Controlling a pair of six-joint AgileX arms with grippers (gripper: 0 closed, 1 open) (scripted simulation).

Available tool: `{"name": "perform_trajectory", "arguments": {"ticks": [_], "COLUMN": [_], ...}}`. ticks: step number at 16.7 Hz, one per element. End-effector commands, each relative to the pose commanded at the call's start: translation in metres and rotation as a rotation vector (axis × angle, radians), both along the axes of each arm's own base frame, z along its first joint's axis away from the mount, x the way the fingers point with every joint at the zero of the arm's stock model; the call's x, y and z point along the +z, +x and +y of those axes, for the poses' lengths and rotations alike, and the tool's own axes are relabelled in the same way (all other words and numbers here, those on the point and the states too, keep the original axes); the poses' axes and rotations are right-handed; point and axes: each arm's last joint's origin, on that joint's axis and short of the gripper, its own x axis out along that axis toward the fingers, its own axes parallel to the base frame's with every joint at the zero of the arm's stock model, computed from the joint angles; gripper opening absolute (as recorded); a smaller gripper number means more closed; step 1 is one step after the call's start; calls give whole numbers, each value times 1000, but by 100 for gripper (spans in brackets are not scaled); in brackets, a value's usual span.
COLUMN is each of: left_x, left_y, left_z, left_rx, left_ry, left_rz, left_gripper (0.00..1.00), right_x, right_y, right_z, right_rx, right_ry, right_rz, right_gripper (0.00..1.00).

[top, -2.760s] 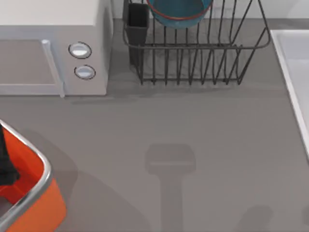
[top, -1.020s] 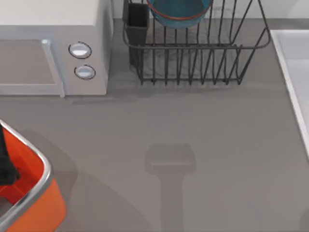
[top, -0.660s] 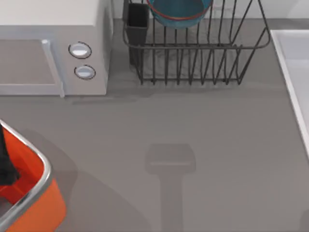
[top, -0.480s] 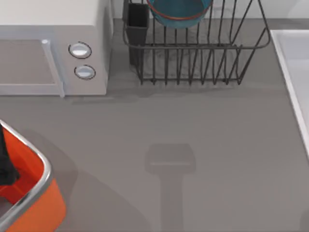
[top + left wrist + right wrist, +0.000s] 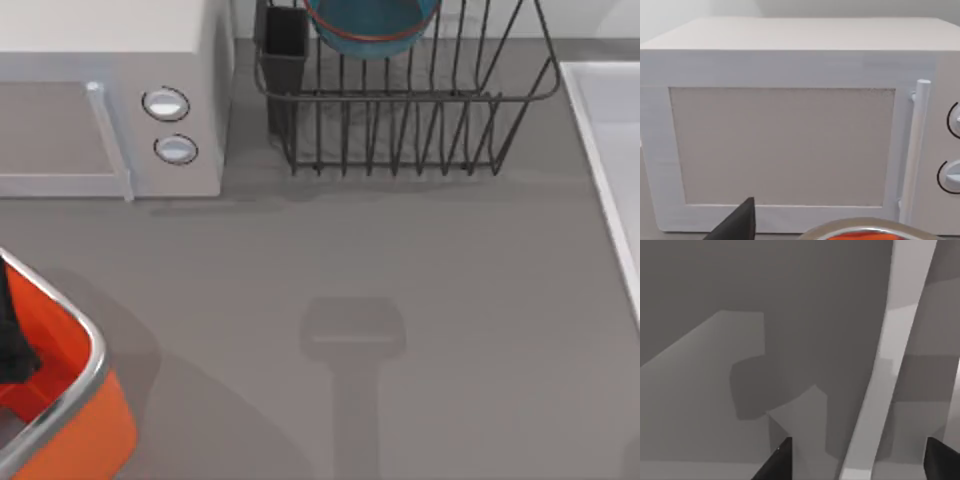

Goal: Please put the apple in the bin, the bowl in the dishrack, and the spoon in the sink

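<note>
The left gripper (image 5: 12, 345), dark, hangs inside the bright orange silver-rimmed bin (image 5: 70, 420); whether its fingers are apart I cannot tell. The right gripper (image 5: 860, 460) hovers with fingers spread over the pale sink's raised rim (image 5: 890, 365). Beyond the bin stand the white microwave (image 5: 110, 100) and the dark wire dishrack (image 5: 400, 110), holding the teal bowl (image 5: 370, 25).

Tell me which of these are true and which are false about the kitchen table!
1. The bowl sits in the dishrack. True.
2. The microwave has three knobs. False: it has two.
3. The bin is orange, at the table's left. True.
4. The sink is next to the microwave. False: it is at the right edge, beyond the dishrack.
5. The right gripper has its fingers spread apart. True.
</note>
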Motion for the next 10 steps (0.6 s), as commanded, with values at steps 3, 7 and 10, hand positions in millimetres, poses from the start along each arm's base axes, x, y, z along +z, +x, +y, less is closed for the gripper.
{"name": "perform_trajectory", "arguments": {"ticks": [3, 7, 10], "left_x": [0, 0, 0], "left_y": [0, 0, 0], "left_z": [0, 0, 0], "left_rx": [0, 0, 0], "left_ry": [0, 0, 0], "left_rz": [0, 0, 0], "left_gripper": [100, 100, 100], "right_x": [0, 0, 25], "right_y": [0, 0, 0], "right_z": [0, 0, 0], "right_rx": [0, 0, -46], "right_ry": [0, 0, -7], "right_rz": [0, 0, 7], "right_gripper": [0, 0, 0]}}
